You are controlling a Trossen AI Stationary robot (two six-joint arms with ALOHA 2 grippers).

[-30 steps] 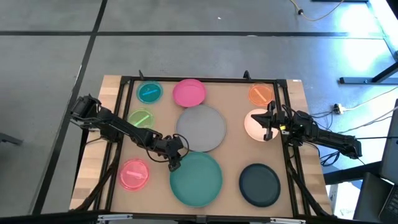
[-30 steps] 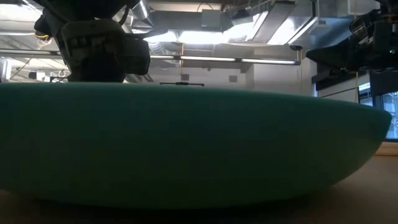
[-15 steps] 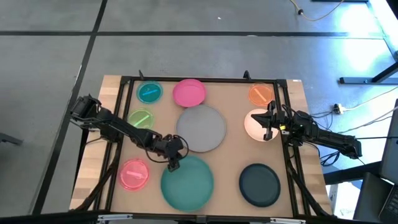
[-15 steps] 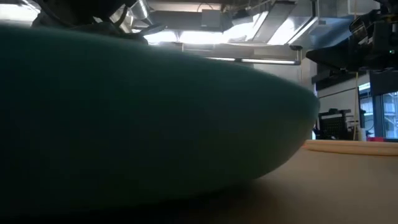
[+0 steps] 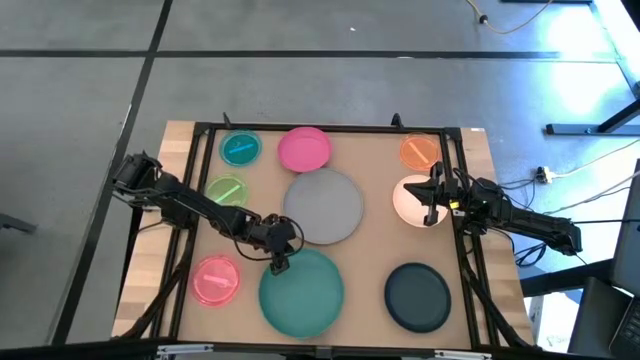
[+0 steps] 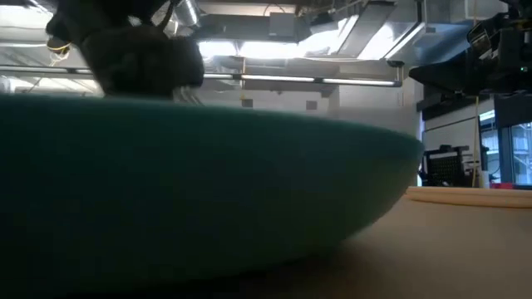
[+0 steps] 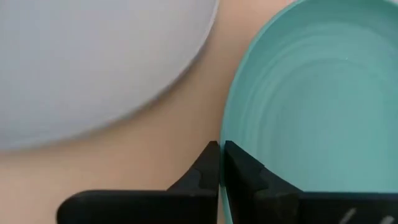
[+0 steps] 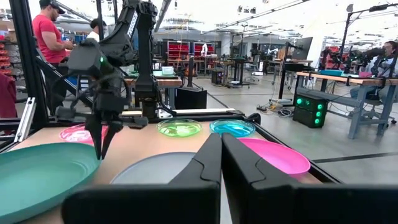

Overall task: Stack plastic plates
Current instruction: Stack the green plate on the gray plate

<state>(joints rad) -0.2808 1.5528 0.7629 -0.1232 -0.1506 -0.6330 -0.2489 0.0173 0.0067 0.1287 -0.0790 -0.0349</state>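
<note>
Left end effector [image 5: 279, 265] pinched nearly shut on the rim of the teal-green plate [image 5: 301, 292], at the plate's 10 o'clock edge in the high view; in the left wrist view, fingers [image 7: 210, 171] closed together right at that rim [image 7: 231, 134]. Plate at 6 o'clock on the tabletop [image 5: 375, 240], running from the grip toward 4 o'clock, round, so no long axis to mind. Whether it sits flat or tipped: hard to tell.

Grey plate [image 5: 323, 206] just beyond, toward 1 o'clock from the left end effector, at the tabletop's centre, a narrow strip of bare surface between the 2 large plates. Probably the coming move: lift and carry toward 1 o'clock to land on the grey plate, or drag the other way. Left arm clearly the nearer one.

Right end effector [image 5: 431, 204] hovering over the cream plate [image 5: 408, 197] at 3 o'clock, fingers [image 8: 208, 165] closed together, nothing held as far as visible. Dark slate plate [image 5: 418, 297] at 5 o'clock, magenta plate [image 5: 304, 148] at 12 o'clock.
</note>
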